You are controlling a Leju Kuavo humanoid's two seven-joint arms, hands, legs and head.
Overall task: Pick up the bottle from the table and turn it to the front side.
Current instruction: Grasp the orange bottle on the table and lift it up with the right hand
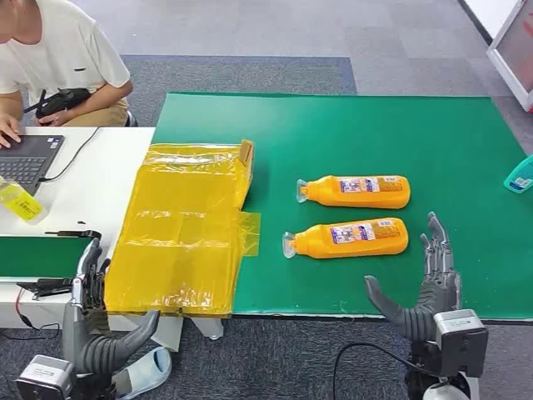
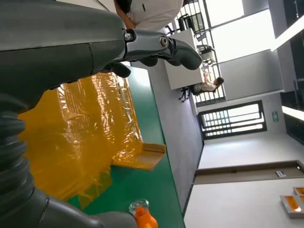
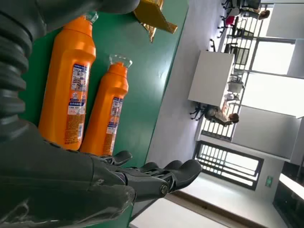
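Right hand, fingers spread and holding nothing, poised at the near edge of the green table, just beside the nearer orange bottle. This bottle lies on its side, clear cap toward the yellow-wrapped box, label upward; the label print is too small to read. A second orange bottle lies parallel just beyond it. Left hand, fingers likewise apart and empty, hangs below the box. A person sits at a laptop on the white table
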